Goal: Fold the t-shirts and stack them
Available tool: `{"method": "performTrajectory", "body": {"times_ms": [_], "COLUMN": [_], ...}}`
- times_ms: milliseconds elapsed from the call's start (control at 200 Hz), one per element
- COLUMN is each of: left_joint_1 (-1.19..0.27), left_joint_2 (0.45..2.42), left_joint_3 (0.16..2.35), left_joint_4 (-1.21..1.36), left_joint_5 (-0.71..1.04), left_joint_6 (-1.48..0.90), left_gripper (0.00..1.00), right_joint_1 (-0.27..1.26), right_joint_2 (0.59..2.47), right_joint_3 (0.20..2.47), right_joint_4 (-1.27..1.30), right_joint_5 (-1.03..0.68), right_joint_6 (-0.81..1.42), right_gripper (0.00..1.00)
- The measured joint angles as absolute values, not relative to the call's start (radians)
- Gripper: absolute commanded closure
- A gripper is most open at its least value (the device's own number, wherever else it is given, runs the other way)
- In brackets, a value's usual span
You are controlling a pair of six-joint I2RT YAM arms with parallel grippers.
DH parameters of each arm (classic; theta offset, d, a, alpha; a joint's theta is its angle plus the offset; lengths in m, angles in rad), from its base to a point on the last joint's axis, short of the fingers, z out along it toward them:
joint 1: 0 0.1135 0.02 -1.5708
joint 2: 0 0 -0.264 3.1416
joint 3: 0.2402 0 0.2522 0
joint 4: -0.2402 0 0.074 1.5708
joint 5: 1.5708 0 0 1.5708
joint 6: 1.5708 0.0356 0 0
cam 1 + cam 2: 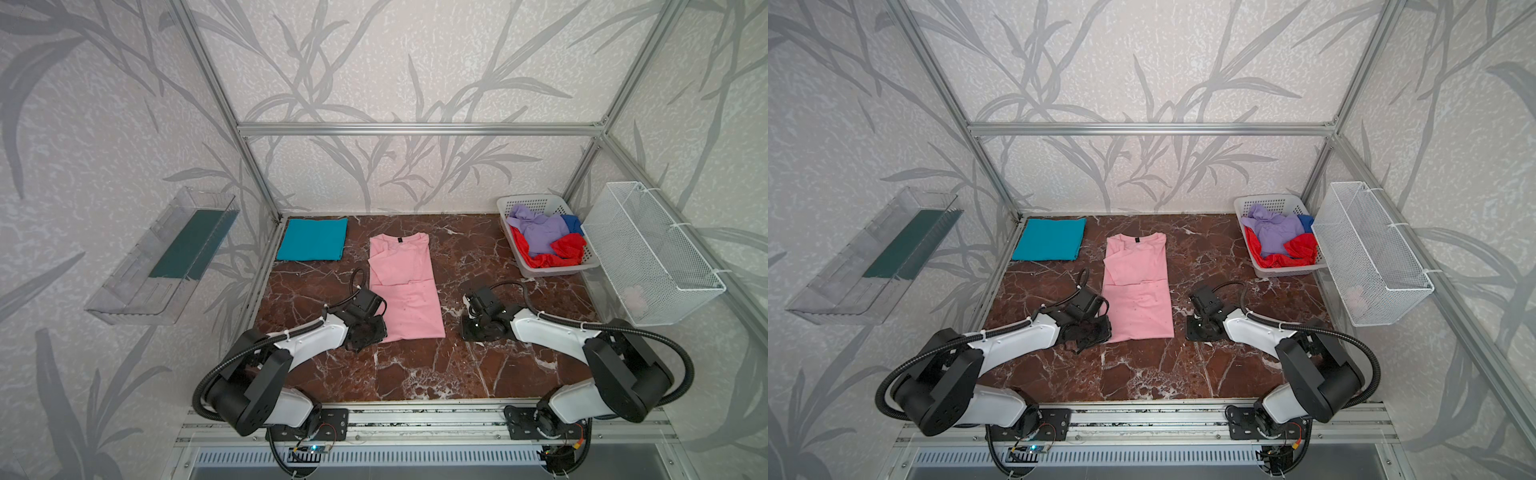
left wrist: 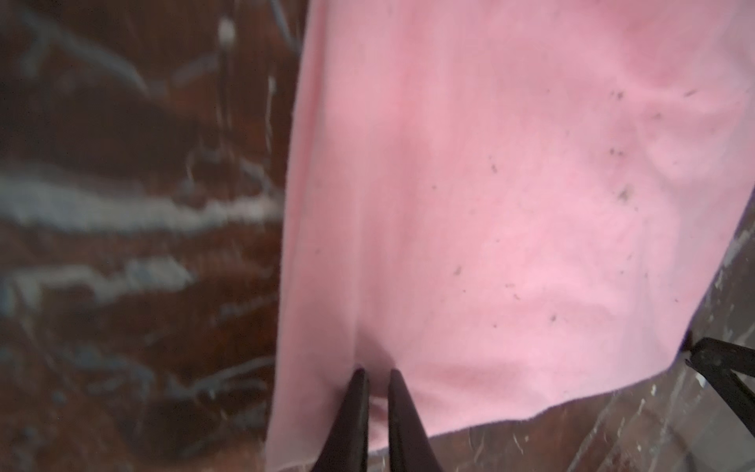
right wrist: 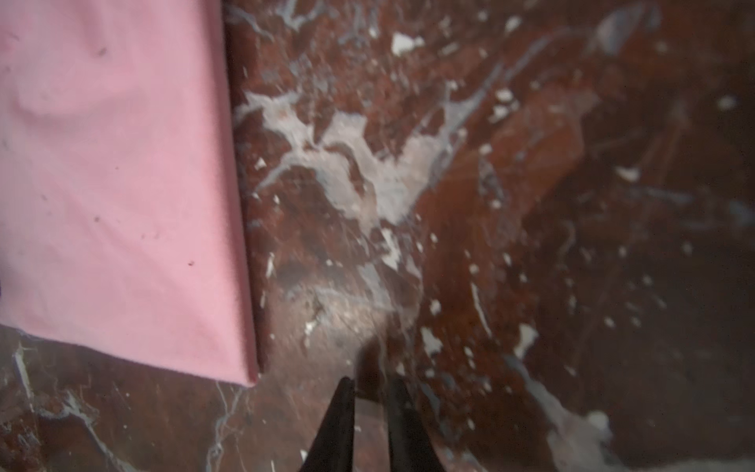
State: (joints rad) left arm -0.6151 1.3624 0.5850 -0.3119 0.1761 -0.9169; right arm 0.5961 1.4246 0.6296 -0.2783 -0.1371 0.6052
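The marble table [image 1: 415, 374] is carrying the pink t-shirt [image 1: 405, 286], lying folded lengthwise mid-table. The white basket [image 1: 548, 271] far right is holding crumpled t-shirts [image 1: 544, 232]. The teal t-shirt [image 1: 312, 239] is lying folded far left. The left gripper [image 2: 375, 374] is hovering slightly parted over the pink t-shirt's near-left corner; the right gripper [image 3: 369, 384] is hovering slightly parted over bare marble, empty.
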Motion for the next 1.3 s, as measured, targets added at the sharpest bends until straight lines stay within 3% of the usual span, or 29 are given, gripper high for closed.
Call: {"method": "performTrajectory", "body": {"times_ms": [115, 280, 435, 675, 875, 1040, 1115, 1235, 1300], "left_joint_1": [-0.719, -0.752, -0.752, -0.764, -0.771, -0.772, -0.773, -0.777, -0.778], "left_joint_2": [1.254, 1.053, 0.917, 0.883, 0.904, 0.948, 0.97, 0.996, 0.999], "left_joint_3": [0.54, 0.551, 0.548, 0.397, 0.374, 0.366, 0.363, 0.357, 0.356], "left_joint_4": [-0.381, -0.558, -0.634, -0.614, -0.56, -0.482, -0.446, -0.411, -0.405], "left_joint_5": [0.172, 0.099, 0.057, 0.073, 0.077, 0.084, 0.088, 0.097, 0.096], "left_joint_6": [-1.003, -1.066, -1.117, -1.205, -1.236, -1.254, -1.262, -1.274, -1.281], "left_gripper": [0.71, 0.59, 0.47, 0.42, 0.45, 0.66, 0.76, 1.0, 1.0], "right_joint_1": [0.633, 0.742, 0.772, 0.772, 0.772, 0.772, 0.771, 0.771, 0.771], "right_joint_2": [1.31, 1.175, 1.154, 1.269, 1.371, 1.417, 1.432, 1.447, 1.447], "right_joint_3": [0.574, 0.571, 0.57, 0.568, 0.566, 0.566, 0.566, 0.563, 0.559], "right_joint_4": [-0.333, -0.384, -0.379, -0.3, -0.175, -0.078, -0.05, -0.045, -0.053], "right_joint_5": [-0.131, -0.116, -0.158, -0.223, -0.271, -0.289, -0.294, -0.296, -0.295], "right_joint_6": [0.614, 0.597, 0.598, 0.619, 0.668, 0.697, 0.705, 0.711, 0.709], "right_gripper": [0.77, 0.54, 0.41, 0.44, 0.46, 0.52, 0.63, 0.9, 1.0]}}
